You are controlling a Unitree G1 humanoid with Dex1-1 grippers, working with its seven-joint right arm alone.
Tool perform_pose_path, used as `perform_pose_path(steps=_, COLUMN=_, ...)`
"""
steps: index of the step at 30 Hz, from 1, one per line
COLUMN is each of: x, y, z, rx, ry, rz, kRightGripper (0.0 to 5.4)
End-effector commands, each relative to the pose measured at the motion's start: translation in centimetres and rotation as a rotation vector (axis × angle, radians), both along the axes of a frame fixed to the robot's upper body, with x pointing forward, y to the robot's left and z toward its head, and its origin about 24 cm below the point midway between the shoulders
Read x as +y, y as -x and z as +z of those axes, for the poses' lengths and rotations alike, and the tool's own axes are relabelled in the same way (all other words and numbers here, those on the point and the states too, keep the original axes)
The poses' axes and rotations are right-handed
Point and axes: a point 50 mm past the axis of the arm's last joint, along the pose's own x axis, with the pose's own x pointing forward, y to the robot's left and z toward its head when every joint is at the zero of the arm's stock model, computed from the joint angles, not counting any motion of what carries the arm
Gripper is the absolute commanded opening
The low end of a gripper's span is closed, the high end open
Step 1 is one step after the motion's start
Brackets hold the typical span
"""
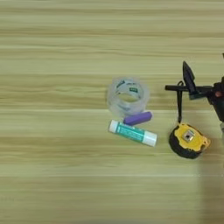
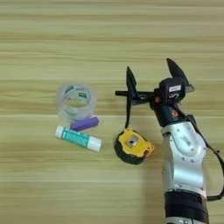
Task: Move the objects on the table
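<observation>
Centrally clustered objects, tape measure (image 2: 133, 147) rightmost, bare table (image 1: 52, 183) all round

Tape roll (image 2: 76, 102) left on the table (image 2: 109, 39), short cylinder (image 2: 85, 124) at its near edge, glue stick (image 2: 78, 138) just nearer, tape measure (image 2: 132, 146) to the right, right gripper (image 2: 154, 75) over the table behind it

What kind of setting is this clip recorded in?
Probably a tabletop test bench or desk, not a home scene. A bare light-wood table fills both views, with only stationery and small tools laid out: a clear tape roll, a glue stick and a tape measure.
</observation>
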Motion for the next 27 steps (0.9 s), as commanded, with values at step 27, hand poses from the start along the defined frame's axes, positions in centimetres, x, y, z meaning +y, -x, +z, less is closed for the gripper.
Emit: perform_pose_path(steps=27, x=1.2, y=-0.9, z=-0.1, rx=-0.144, ry=-0.117, rz=-0.067, kRightGripper=5.36)
